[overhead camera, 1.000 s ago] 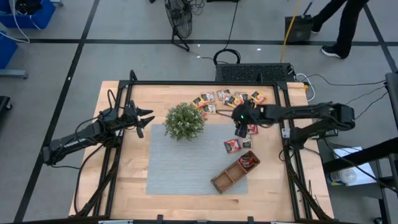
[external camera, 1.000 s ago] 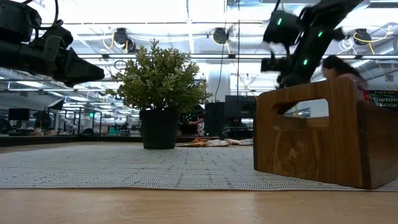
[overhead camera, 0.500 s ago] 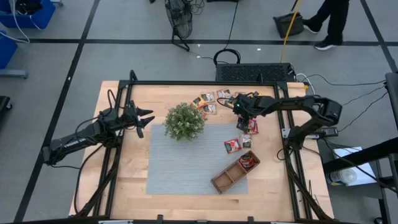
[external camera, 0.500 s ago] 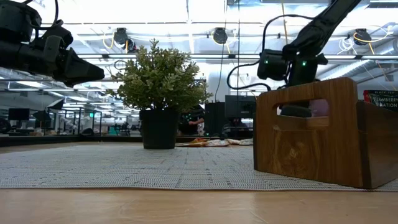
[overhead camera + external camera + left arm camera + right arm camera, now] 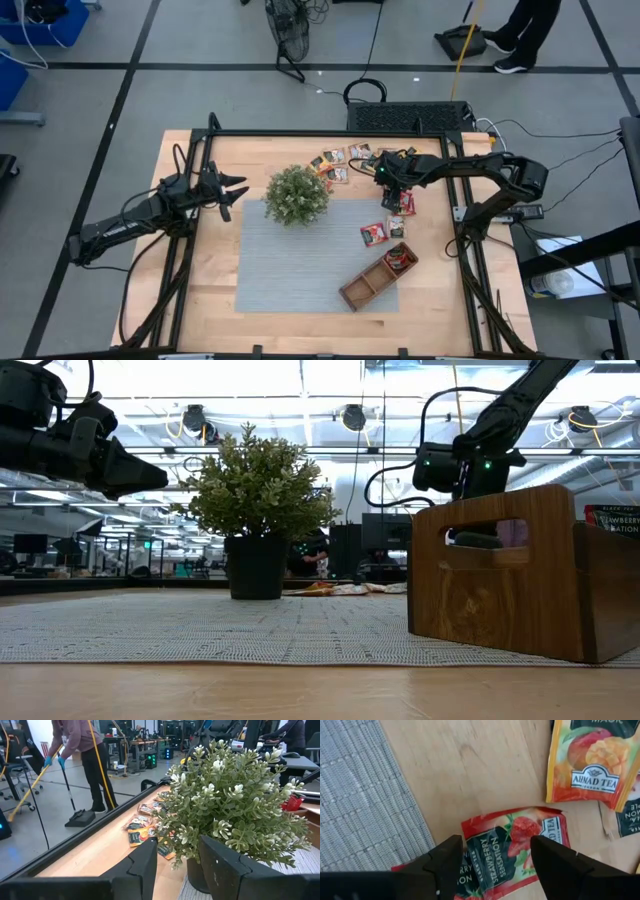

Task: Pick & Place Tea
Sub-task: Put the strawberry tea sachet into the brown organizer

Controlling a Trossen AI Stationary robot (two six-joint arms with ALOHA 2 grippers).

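Right hand [image 5: 394, 192] hangs over the bare bench [image 5: 215, 290] just beyond the grey mat's [image 5: 290, 265] far right corner. Fingers [image 5: 560, 865] spread apart, straddling a red strawberry sachet [image 5: 515, 847]; nothing gripped, and contact with it cannot be told.

Left hand [image 5: 232, 190] waits off the mat's far left corner, beside the plant [image 5: 296, 194], fingers parted, empty.

Tea: small flat square sachets [image 5: 352, 160], red, orange and pale, scattered on the bench past the mat's far edge. One red and one pale one lie at the mat's right edge; more sit in the end compartment of the wooden tray [image 5: 365, 284], at the mat's right near corner.

Right wrist view reads the print: strawberry sachet, orange mango sachet [image 5: 592, 762] near it. Low view shows a sachet above the tray wall [image 5: 500, 575]. Left wrist view shows a person [image 5: 82, 750] sweeping beyond the bench.
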